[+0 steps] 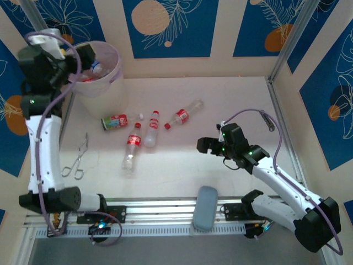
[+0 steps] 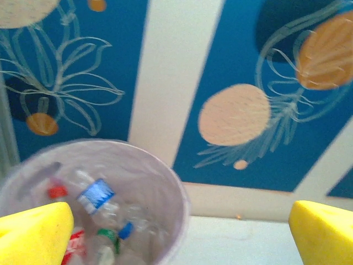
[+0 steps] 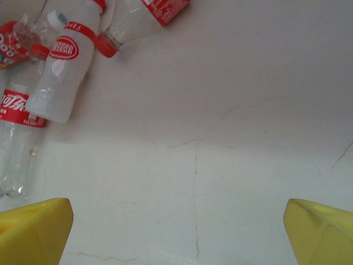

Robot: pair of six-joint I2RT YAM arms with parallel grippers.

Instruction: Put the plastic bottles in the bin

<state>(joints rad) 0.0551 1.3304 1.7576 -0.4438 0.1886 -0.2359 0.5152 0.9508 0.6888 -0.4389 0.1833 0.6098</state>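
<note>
**Spreading both claws wide, gripping nothing**

Hanging the left claw (image 1: pixel 84 53) released above the bin (image 1: pixel 110 83), upper left of the overhead frame, carrying nothing. Showing, through the left wrist view, bottles (image 2: pixel 96 194) already lying inside that bin. Holding the right claw (image 1: pixel 205 145) just as slack, right of centre, low over the bare table (image 1: pixel 237 99). Sitting well apart from four loose bottles (image 1: pixel 134 144), lying in a cluster at centre, below and right of the bin. Probably lining up the next pick with the left arm.

Risking a roll: approaching light, round bottles lying on their sides, likely nudging one away with a finger before closing. Risking a double catch too, reaching into the two lying just beside each other at the cluster's middle. Crowding the bin as well: bringing the right arm in with the left arm swinging over the rim, inviting a clash or a bottle bouncing off onto the table.
</note>
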